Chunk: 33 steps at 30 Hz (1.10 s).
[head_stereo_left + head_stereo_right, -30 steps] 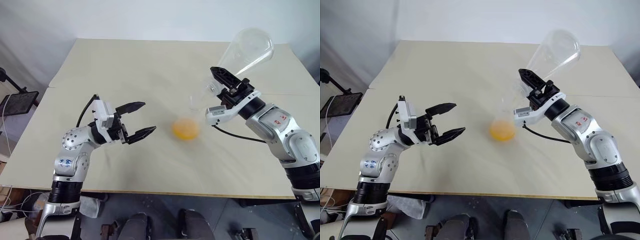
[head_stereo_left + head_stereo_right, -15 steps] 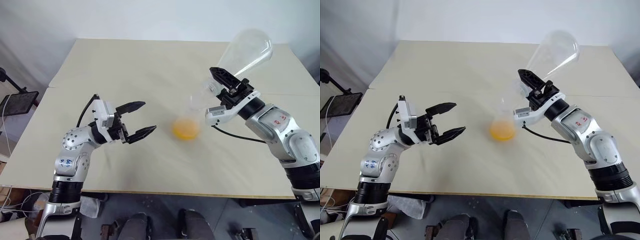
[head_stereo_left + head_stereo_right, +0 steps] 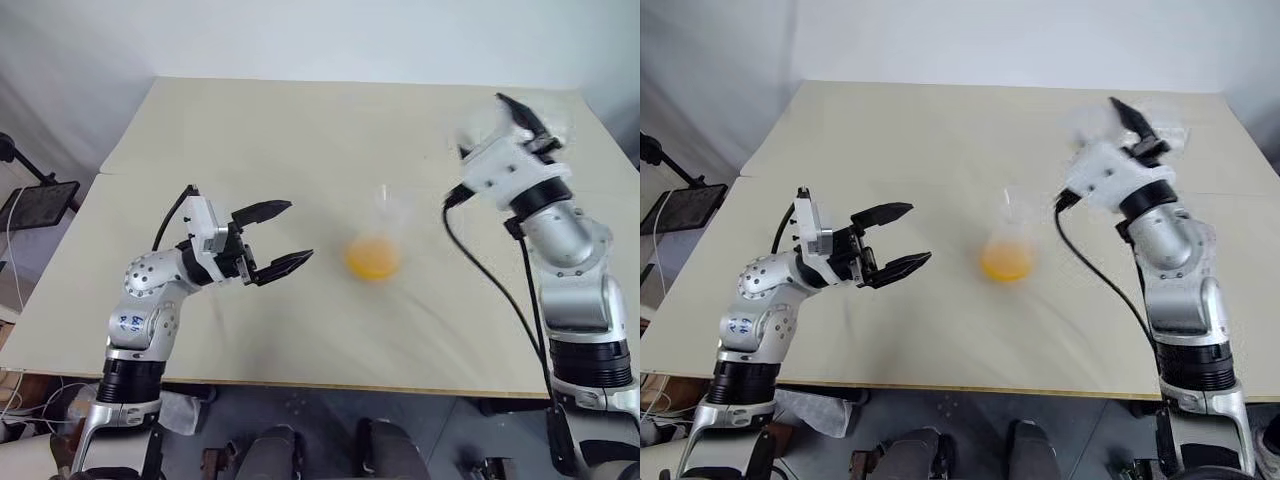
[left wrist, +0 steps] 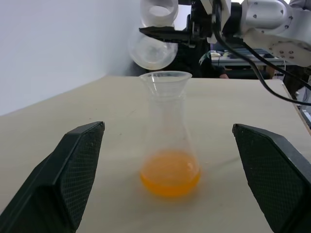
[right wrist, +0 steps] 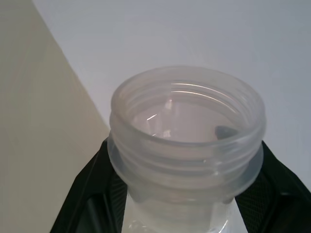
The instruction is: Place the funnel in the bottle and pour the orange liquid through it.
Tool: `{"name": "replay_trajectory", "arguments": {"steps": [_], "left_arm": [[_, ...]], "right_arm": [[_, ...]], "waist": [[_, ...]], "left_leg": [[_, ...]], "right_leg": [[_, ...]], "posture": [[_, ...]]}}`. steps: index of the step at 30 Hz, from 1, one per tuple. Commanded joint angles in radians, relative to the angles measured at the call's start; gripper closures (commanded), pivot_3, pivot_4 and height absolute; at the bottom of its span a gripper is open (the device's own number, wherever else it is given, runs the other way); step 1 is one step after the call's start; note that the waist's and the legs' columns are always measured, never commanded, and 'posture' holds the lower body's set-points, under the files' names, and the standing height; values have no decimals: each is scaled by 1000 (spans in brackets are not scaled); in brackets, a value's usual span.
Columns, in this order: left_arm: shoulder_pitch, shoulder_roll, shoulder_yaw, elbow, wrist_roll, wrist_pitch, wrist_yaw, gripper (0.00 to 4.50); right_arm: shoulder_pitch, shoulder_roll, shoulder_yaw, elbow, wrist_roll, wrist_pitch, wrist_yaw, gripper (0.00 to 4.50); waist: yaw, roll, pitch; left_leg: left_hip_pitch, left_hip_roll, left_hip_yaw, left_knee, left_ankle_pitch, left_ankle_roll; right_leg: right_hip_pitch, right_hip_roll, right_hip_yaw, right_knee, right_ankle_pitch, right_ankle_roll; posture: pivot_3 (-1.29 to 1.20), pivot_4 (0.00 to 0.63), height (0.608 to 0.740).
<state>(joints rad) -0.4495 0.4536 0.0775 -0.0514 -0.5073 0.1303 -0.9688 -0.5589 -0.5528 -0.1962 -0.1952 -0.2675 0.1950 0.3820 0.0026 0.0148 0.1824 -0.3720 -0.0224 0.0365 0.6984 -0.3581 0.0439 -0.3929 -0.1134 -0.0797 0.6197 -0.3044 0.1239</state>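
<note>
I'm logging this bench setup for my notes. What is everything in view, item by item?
table: one, beige, under everything
bottle: one, clear, upright on the table between the arms
funnel: one, clear, seated in the bottle's mouth
orange liquid: one small pool, yellow-orange, at the bottom of the bottle
clear flask: one, clear with a threaded neck, held up above the table's right side
black stand: one, black, off the table's left edge
left tool: one, black fingers, open, aimed at the bottle
right tool: one, black fingers, shut on the clear flask
</note>
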Motion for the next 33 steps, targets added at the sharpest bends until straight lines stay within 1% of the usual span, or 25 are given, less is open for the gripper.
{"name": "replay_trajectory", "arguments": {"steps": [1,3,5,7,10,13,21,23,25,26,27,30,33], "left_arm": [[-20,15,11,1,-9,-1,-14,0],[-24,16,9,6,-9,-1,-18,0],[-29,16,8,12,-9,0,-21,0],[-34,13,6,17,-9,1,-25,0],[-40,9,3,25,-7,0,-28,0],[-43,4,0,26,-6,0,-28,0],[-50,1,-7,14,-5,18,-17,0],[-53,2,-7,12,-4,24,-15,0],[-55,3,-8,9,-3,29,-14,0],[-56,3,-8,8,-3,31,-14,0],[-58,4,-7,8,-3,33,-13,0],[-58,7,-5,6,-4,36,-15,0],[-52,14,0,1,-5,38,-18,0]], "right_arm": [[1,27,-168,-26,193,182,19,2037],[-6,46,-257,13,288,292,7,2037],[6,34,-301,66,314,330,-18,2037],[30,18,-300,95,334,313,-2,2037],[27,27,-309,138,385,303,-9,2037],[28,12,-272,179,396,245,12,2037],[-18,-23,-241,360,383,85,-30,2037],[-27,-23,-242,397,388,62,-43,1295],[-29,-25,-239,415,395,46,-49,664],[-28,-27,-236,421,394,39,-50,418],[-29,-28,-235,424,401,32,-45,11],[-18,-38,-238,390,433,40,-15,11],[21,-76,-253,312,455,52,16,11]], "waist": [[-2,0,0],[-3,0,0],[-4,0,0],[-4,0,0],[-7,0,0],[-8,0,0],[-3,0,0],[-4,0,0],[-5,0,0],[-5,0,0],[-5,0,0],[-6,0,0],[-3,0,0]], "left_leg": [[0,0,0,0,0,0],[0,0,0,-1,0,0],[0,0,0,-1,0,0],[0,0,1,-1,0,0],[0,0,2,-1,0,0],[1,0,3,-1,0,0],[0,0,2,-1,0,0],[0,-1,2,-1,0,0],[0,0,2,-1,0,0],[0,0,2,-1,0,0],[0,0,2,-1,0,0],[0,0,2,-1,0,0],[0,0,2,-1,0,0]], "right_leg": [[0,0,0,0,0,0],[0,0,0,0,0,0],[0,0,0,0,0,0],[0,0,1,0,0,0],[-1,0,2,0,0,0],[-2,1,2,0,0,0],[-1,0,2,0,0,0],[-1,0,2,0,0,0],[-1,0,2,0,0,0],[-1,0,2,0,0,0],[-1,0,2,0,0,0],[-1,0,2,0,0,0],[-1,0,2,0,0,0]], "posture": [[0,150,740],[0,150,740],[0,150,740],[0,150,740],[0,150,740],[0,150,740],[0,150,740],[0,150,740],[0,150,740],[0,150,740],[0,150,740],[0,150,740],[0,150,740]]}}
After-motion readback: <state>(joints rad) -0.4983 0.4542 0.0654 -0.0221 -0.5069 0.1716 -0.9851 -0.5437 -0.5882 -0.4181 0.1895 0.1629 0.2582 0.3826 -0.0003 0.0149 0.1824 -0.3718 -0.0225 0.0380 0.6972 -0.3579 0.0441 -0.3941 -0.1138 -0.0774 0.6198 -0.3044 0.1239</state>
